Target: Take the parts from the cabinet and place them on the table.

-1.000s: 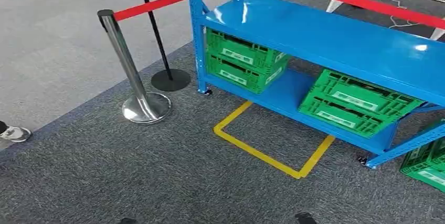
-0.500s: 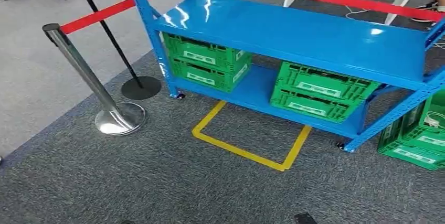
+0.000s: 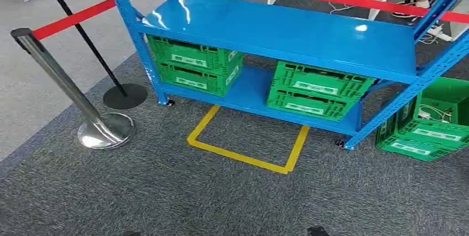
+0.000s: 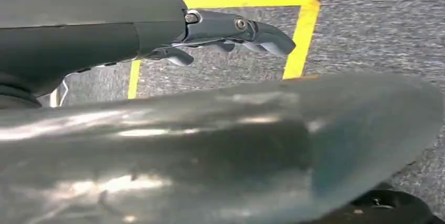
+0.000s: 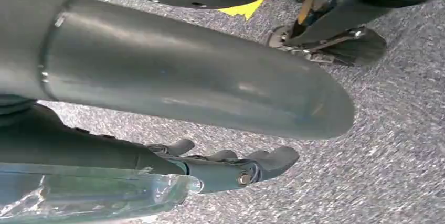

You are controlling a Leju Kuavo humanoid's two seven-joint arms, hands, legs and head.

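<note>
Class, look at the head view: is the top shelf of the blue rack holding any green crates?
No: the top shelf is bare, and the green crates sit beneath it.

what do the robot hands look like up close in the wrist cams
The left robot hand has dark grey fingers with rounded tips, silver screws at the base, and a smooth dark cover behind. The right robot hand is the same dark grey, with a silver screw and clear plastic wrap beside it.

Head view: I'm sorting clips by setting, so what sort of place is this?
Probably an indoor test or demo area: a blue shelving rack holding green crates, belt-barrier posts, and a yellow-taped floor marker on grey carpet.
</note>
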